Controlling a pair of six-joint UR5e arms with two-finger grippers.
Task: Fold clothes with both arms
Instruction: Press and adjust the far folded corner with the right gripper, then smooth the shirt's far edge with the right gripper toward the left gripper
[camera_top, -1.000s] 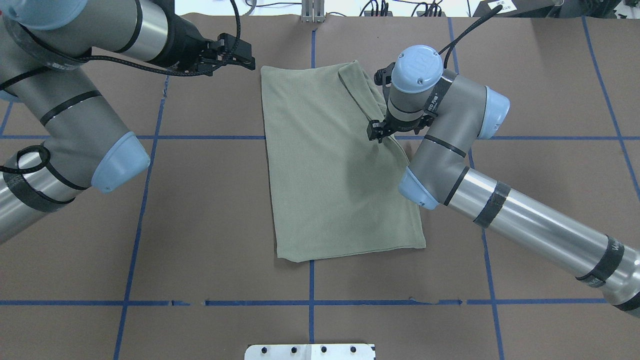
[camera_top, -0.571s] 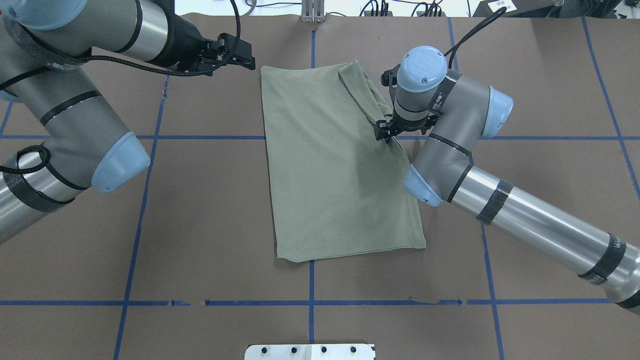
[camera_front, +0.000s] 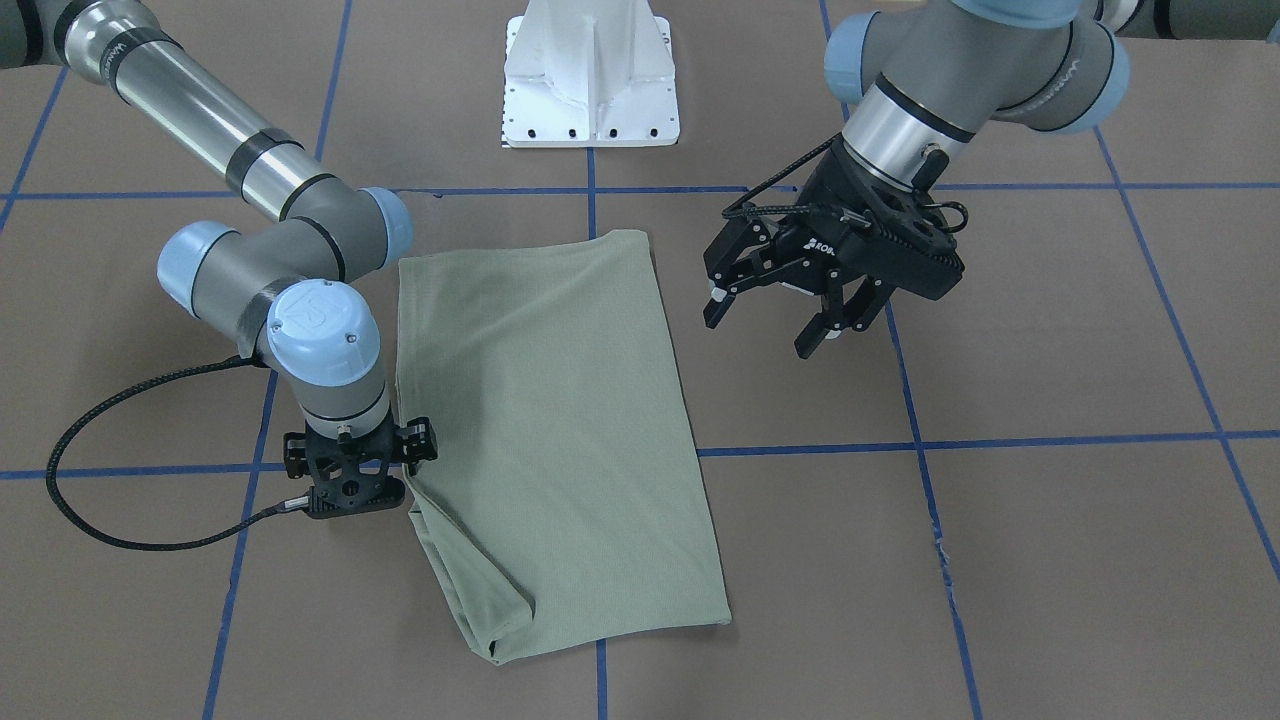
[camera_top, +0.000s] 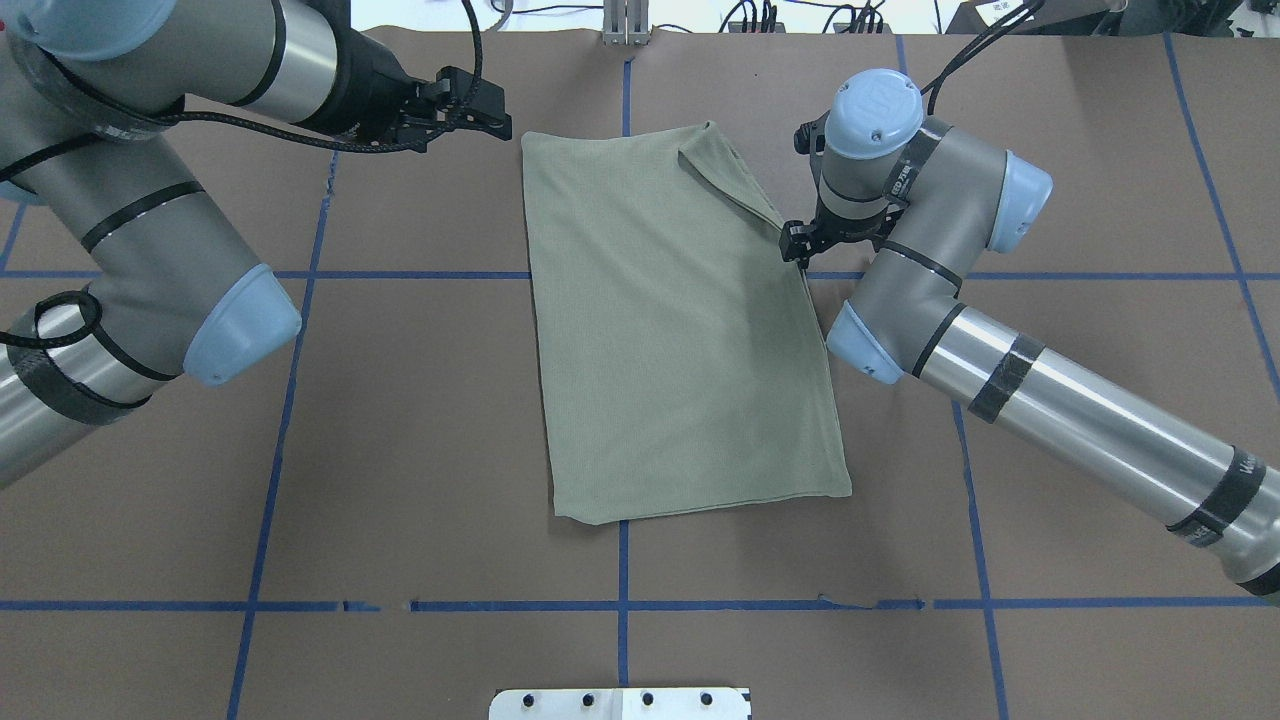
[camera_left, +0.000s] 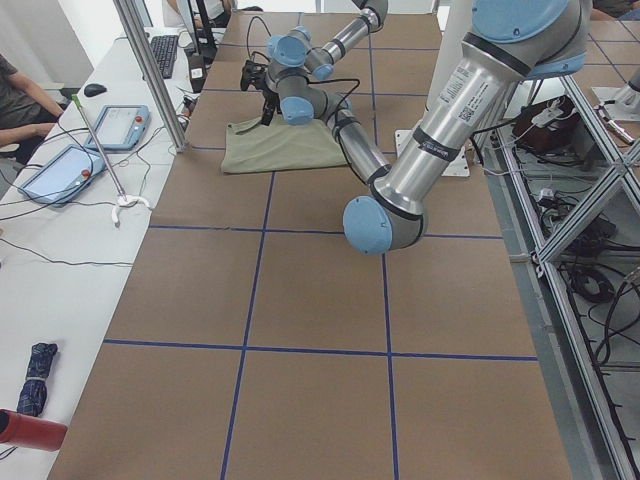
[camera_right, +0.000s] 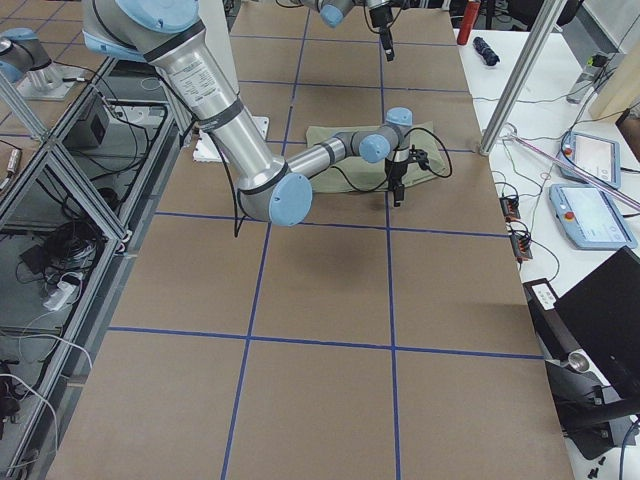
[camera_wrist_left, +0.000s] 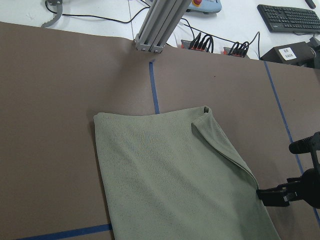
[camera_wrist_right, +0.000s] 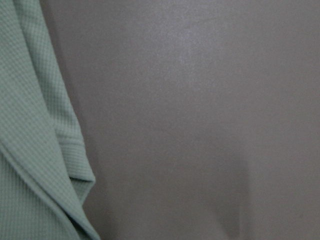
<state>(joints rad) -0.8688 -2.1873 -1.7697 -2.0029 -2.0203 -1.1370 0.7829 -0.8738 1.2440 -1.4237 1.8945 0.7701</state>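
Note:
The clothes are one olive-green knit shirt lying as a flat, narrow rectangle mid-table, also seen in the front view and left wrist view. A folded flap runs along its far right side. My right gripper points straight down at the shirt's right edge, low over the table. Its fingers are open. The right wrist view shows only the shirt's edge and bare table. My left gripper hangs open and empty, beyond the shirt's far left corner.
The white pedestal stands at the robot's side of the table. An aluminium post rises at the far edge. Blue tape lines grid the brown table top. The right arm's black cable loops over the table. A side bench holds tablets.
My right gripper has slid rightward from over the shirt to its right edge, and the bunched flap now lies straighter. The left arm has not moved.

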